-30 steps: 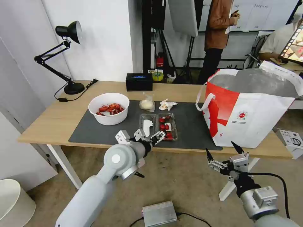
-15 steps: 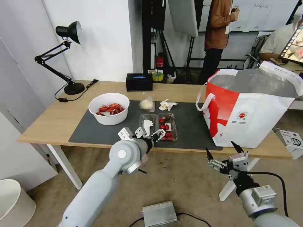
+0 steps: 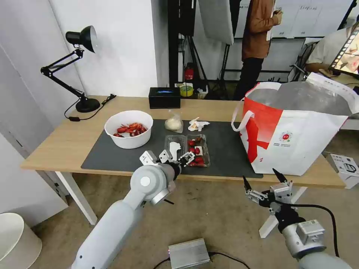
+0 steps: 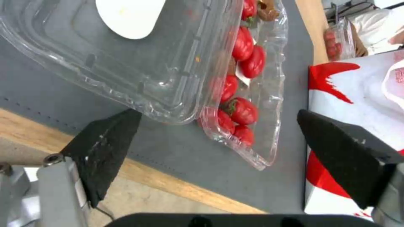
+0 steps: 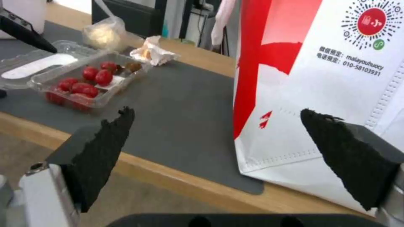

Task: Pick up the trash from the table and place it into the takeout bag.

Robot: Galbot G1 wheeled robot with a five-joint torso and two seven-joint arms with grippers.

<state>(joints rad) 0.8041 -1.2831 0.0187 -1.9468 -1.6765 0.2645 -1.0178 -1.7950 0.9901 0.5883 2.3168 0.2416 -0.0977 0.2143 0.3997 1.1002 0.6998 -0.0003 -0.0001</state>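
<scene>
On the dark mat [image 3: 112, 157] of the table [image 3: 56, 145] lies the trash: a white bowl [image 3: 129, 129] of red shells, a clear clamshell box [image 3: 187, 149] lying open with red bits, a small clear bag [image 3: 174, 122] and a crumpled tissue [image 3: 197, 124]. My left gripper [image 3: 177, 157] is open at the mat's near edge, its fingers either side of the clamshell box [image 4: 168, 63]'s near end without touching it. My right gripper [image 3: 260, 177] hangs open just off the table's near edge, in front of the takeout bag [image 3: 295, 138]. The right wrist view shows the takeout bag [image 5: 320, 78] and the clamshell box [image 5: 80, 82].
A black box [image 3: 164, 97] sits at the table's far edge, a yellow tape roll behind the table, a black desk lamp [image 3: 80, 67] at far left. A small white carton [image 3: 346, 168] is beyond the bag. A grey metal box [image 3: 189, 252] lies on the floor.
My left gripper has moved forward and a little right, closer to the clamshell box's near end. The right arm has barely shifted.
</scene>
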